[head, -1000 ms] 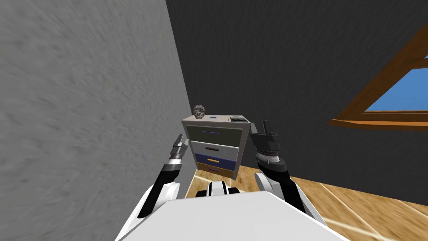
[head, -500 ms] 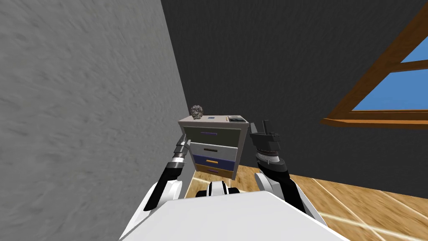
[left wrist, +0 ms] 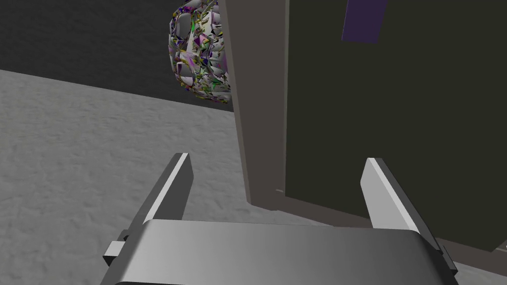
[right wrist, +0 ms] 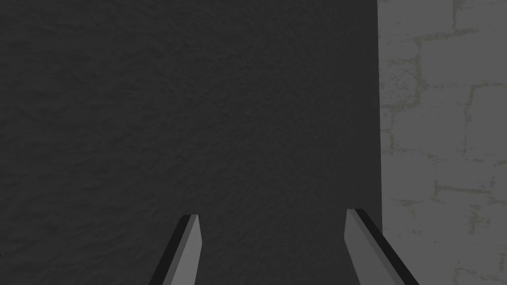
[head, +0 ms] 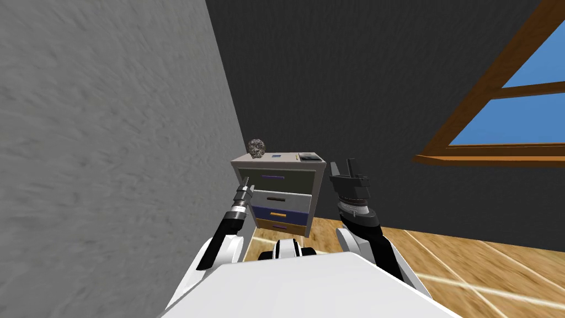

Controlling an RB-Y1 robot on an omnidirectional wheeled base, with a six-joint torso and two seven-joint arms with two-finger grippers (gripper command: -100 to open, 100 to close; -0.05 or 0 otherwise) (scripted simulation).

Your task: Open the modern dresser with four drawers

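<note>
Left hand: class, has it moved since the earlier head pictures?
Yes. Against the dresser, the left hand went from outside its left edge to in front of the top drawer's left end.

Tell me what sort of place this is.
Probably a bedroom corner in a house: a small four-drawer dresser with differently coloured fronts stands on a light wooden plank floor, near a brown wood-framed window.

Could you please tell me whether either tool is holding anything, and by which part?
Nothing is held. The left tool is open, aimed at the dresser by its top corner, gripping nothing; the right tool is open, raised beside it.
</note>
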